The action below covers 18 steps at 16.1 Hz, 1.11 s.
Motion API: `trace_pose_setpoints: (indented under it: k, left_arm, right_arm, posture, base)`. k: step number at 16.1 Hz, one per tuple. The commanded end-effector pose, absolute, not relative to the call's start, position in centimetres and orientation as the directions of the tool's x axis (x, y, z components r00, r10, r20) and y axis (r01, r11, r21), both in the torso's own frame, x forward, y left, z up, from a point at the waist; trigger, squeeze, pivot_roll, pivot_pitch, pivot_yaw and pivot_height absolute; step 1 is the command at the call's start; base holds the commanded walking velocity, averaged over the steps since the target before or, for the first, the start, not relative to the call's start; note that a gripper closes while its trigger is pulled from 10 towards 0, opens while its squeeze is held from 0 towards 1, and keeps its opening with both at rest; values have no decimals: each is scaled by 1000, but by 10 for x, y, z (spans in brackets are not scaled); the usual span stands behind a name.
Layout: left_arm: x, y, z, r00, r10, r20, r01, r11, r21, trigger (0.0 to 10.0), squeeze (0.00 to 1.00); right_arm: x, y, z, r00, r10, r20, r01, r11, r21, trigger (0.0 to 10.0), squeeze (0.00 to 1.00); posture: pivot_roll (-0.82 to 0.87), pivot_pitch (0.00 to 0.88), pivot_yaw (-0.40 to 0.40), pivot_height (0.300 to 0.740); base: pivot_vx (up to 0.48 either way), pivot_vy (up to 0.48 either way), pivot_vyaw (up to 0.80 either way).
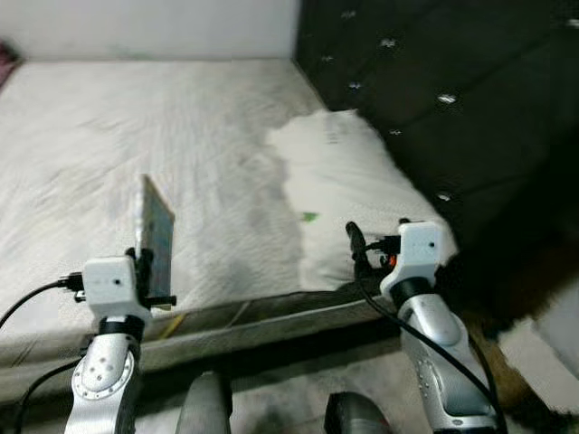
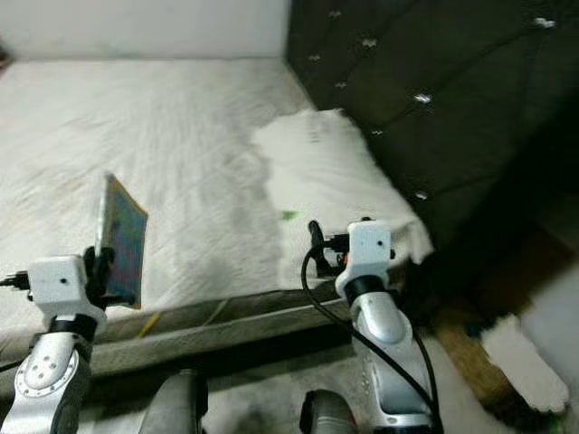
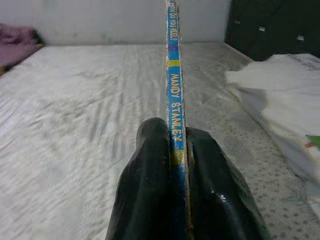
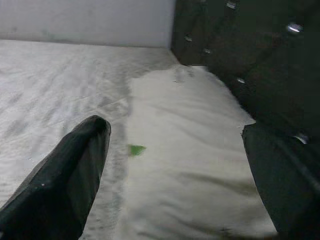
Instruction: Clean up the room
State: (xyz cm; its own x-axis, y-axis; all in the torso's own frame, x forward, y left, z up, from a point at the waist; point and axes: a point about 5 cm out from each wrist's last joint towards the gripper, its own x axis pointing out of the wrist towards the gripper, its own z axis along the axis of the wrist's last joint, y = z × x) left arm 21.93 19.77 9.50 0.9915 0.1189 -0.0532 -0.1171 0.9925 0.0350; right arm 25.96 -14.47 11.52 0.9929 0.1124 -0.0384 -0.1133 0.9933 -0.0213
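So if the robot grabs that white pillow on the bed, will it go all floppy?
Probably yes. The white pillow looks soft and rumpled, lying flat against the dark headboard, so it would likely sag when lifted by one edge. It seems light for its size. The open right end effector may pinch only fabric, so it could slip.

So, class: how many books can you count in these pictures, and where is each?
1. A thin book stands upright, pinched in the left claw above the near edge of the bed. Others may lie out of view.
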Motion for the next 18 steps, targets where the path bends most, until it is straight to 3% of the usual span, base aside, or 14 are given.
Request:
trace_pose_setpoints:
  k: [1, 11, 15, 18]
  left_arm:
    - [224, 191, 104, 996, 84, -3, -84, 996, 27, 10000, 0]
    - [225, 190, 105, 997, 81, -4, -80, 996, 28, 10000, 0]
    - [227, 189, 105, 997, 79, -4, -79, 997, 25, 10000, 0]
    - [227, 189, 105, 996, 85, -2, -85, 996, 15, 10000, 0]
  right_arm:
    - [261, -147, 116, 994, 106, -37, -107, 994, -27, 10000, 0]
    - [262, -145, 116, 992, 121, -31, -122, 992, -27, 10000, 0]
    - [263, -145, 116, 992, 126, -30, -127, 992, -26, 10000, 0]
    - [264, -146, 116, 992, 120, -30, -121, 993, -15, 10000, 0]
  posture:
    - [65, 19, -38, 663]
    - [64, 20, -38, 663]
    - [66, 17, -39, 663]
    - [65, 15, -40, 663]
  base:
    - [322, 0, 0]
    - [280, 0, 0]
    - [277, 0, 584]
    - [0, 0, 0]
